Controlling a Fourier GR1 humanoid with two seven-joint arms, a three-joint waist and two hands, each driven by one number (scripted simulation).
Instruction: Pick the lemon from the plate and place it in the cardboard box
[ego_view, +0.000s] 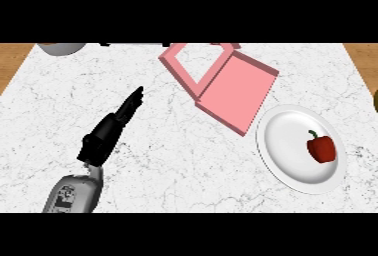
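A white plate (288, 145) lies at the right of the marble counter. On it rests a red bell pepper (321, 149) with a green stem; I see no lemon. A pink open box (221, 80) with its flap folded out sits at the back centre, left of and behind the plate. My left hand (111, 130) stretches over the counter left of the box, fingers straight and pointing toward the far right, holding nothing. My right hand does not show.
A white bowl (60, 48) peeks in at the back left corner. Wooden floor shows beyond the counter's left and right edges. Bare marble (184, 170) spreads between my left hand and the plate.
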